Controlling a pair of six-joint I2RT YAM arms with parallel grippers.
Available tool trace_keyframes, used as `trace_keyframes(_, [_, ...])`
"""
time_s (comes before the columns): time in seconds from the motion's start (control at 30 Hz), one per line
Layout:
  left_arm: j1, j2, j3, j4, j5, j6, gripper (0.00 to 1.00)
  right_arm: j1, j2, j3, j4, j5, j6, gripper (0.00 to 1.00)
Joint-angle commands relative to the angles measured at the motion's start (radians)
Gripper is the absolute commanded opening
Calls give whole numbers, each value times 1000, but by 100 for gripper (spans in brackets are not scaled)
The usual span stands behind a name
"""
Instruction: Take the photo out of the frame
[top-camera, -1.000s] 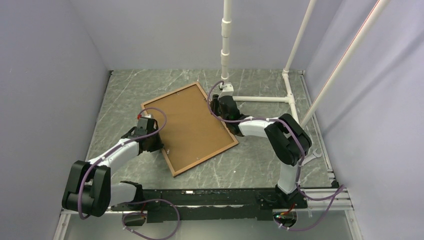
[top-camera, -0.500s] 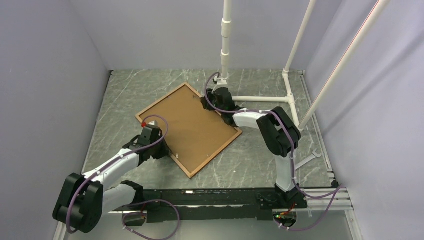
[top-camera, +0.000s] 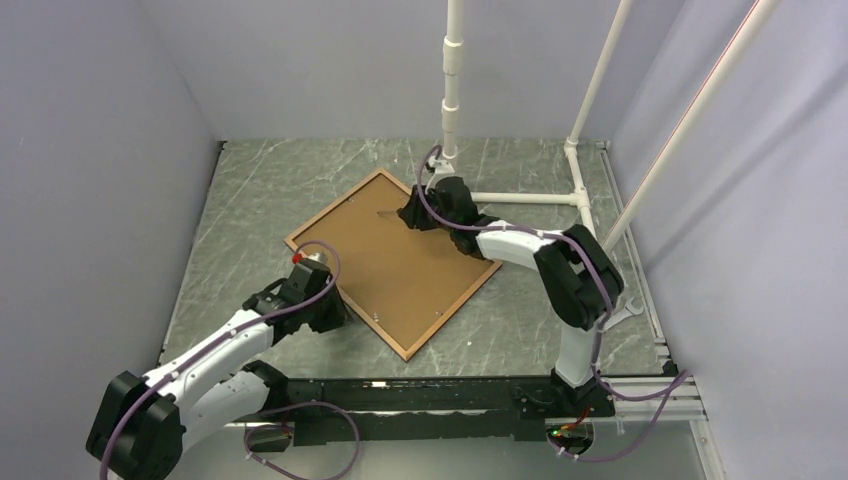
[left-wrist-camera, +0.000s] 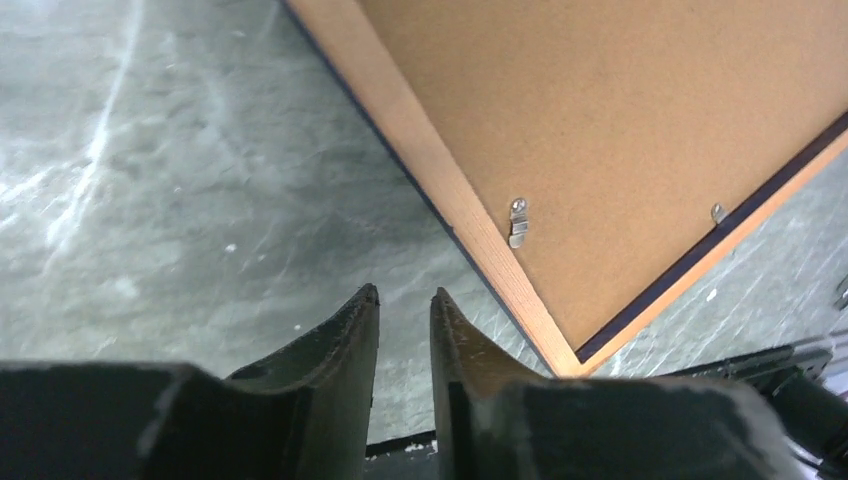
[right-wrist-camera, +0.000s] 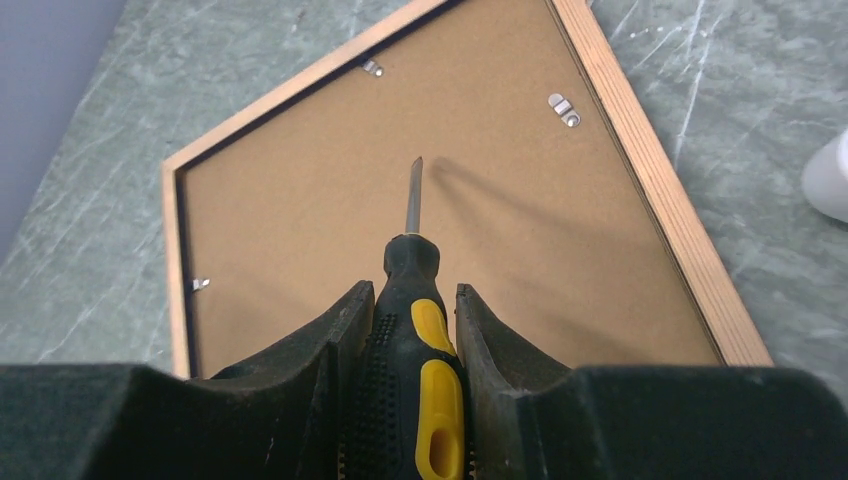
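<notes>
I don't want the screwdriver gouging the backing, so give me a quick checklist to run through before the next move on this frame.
1. Screwdriver secure in the right gripper: ok, jaws shut on its handle.
2. Frame face down, hardboard back up: ok.
3. Screwdriver tip on a retaining clip: not ok, it points at bare board between the clips.
4. Clips turned clear of the back: not ok, they still lie over it.
5. Left gripper steadying the frame: not ok, it is empty, jaws a little apart, over the table beside the frame's rail.
</notes>
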Motion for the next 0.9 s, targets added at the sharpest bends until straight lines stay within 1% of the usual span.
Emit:
trace_keyframes(0.0, [22, -38, 90, -148, -107, 26, 37, 0, -178, -14, -44, -3, -52, 0])
trace_keyframes(0.07, [60, -52, 110, -172, -106, 50, 47, 5, -218, -35, -70, -24, -57, 0])
trace_keyframes(0.13, [128, -69, 120, -173, -75, 84, 56, 18, -252, -58, -85, -44, -61, 0])
trace_keyframes(0.17, [171, -74, 124, -170, -38, 104, 60, 24, -265, -68, -98, -51, -64, 0])
trace_keyframes(0.27, [299, -68, 158, -170, 47, 170, 66, 49, -294, -97, -114, -85, -52, 0])
trace_keyframes(0.33, [359, -49, 193, -175, 74, 204, 70, 79, -303, -115, -101, -113, -46, 0])
trace_keyframes(0.43, [445, 8, 238, -149, 116, 216, 77, 167, -291, -113, -96, -74, -71, 0])
trace_keyframes(0.5, [513, 71, 259, -118, 171, 208, 78, 230, -257, -86, -113, -24, -89, 0])
trace_keyframes(0.57, [598, 148, 279, -79, 251, 196, 76, 278, -227, -55, -126, 16, -99, 0])
trace_keyframes(0.6, [625, 188, 289, -64, 263, 192, 75, 300, -216, -42, -130, 37, -103, 0])
trace_keyframes(0.7, [670, 304, 334, -45, 222, 197, 73, 349, -198, -28, -117, 82, -111, 0])
trace_keyframes(0.87, [686, 487, 418, -23, 136, 213, 72, 389, -191, -28, -113, 154, -120, 0])
